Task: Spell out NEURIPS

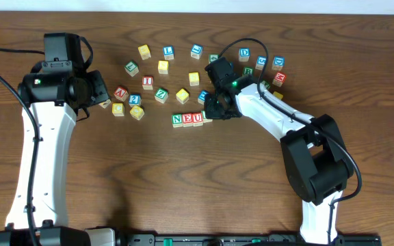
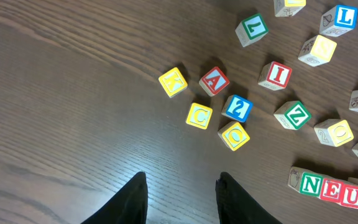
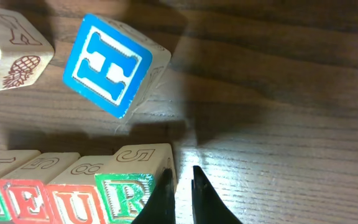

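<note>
Cubes in the row: four, namely green N (image 2: pixel 311 185), red E (image 2: pixel 331 188), red U (image 2: pixel 352 196) and green R (image 3: pixel 126 196). On the table (image 1: pixel 183 191), loose cubes (image 1: pixel 163 67) seen from overhead: twenty-three by my count, not firm, since my right arm (image 1: pixel 272 116) covers a few edges. Among them: one red I (image 2: pixel 279 74), one blue H (image 3: pixel 107 65). Arms: two. Claws: two, my left claw (image 2: pixel 182 199) and right claw (image 3: pixel 180 193).

The dark wooden table (image 1: pixel 183 191) bore a touching NEUR row (image 1: pixel 187 119), with loose alphabet cubes (image 1: pixel 161 95) scattered beyond it.
</note>
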`<state>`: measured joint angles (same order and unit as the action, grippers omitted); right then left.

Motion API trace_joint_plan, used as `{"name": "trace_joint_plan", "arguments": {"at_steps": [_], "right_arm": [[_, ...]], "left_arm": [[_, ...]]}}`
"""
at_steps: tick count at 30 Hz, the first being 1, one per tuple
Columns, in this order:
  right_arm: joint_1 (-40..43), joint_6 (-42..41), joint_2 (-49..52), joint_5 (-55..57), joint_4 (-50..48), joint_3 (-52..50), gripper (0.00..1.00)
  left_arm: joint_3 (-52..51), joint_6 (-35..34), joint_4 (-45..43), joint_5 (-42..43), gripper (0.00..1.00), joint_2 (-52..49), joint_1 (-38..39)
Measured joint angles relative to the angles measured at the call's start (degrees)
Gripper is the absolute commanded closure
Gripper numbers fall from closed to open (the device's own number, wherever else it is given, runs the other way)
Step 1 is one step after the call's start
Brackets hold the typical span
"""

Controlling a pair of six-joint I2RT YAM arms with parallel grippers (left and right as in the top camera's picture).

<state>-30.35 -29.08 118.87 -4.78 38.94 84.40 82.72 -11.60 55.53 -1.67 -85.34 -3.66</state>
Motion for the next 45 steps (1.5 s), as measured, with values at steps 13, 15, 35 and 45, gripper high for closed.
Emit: {"name": "trace_joint_plan", "arguments": {"at_steps": [13,15,35,45], "right_arm": [[-1.1,2.9,-0.1,1.6,-3.0,3.1,0.92],[-1.9,3.0,-0.1,1.6,-3.7,3.1,0.94],[-4.0,3.2,1.3,4.5,-5.1,3.1,0.99],[-4.0,3.2,1.7,4.6,-3.9,3.1,0.99]], "left_arm": [[0.0,0.0,0.0,0.0,0.64,0.0,0.0],[0.0,0.0,0.0,0.0,0.64,0.0,0.0],[0.0,0.0,0.0,0.0,0.64,0.0,0.0],[0.0,0.0,0.0,0.0,0.64,0.0,0.0]]}}
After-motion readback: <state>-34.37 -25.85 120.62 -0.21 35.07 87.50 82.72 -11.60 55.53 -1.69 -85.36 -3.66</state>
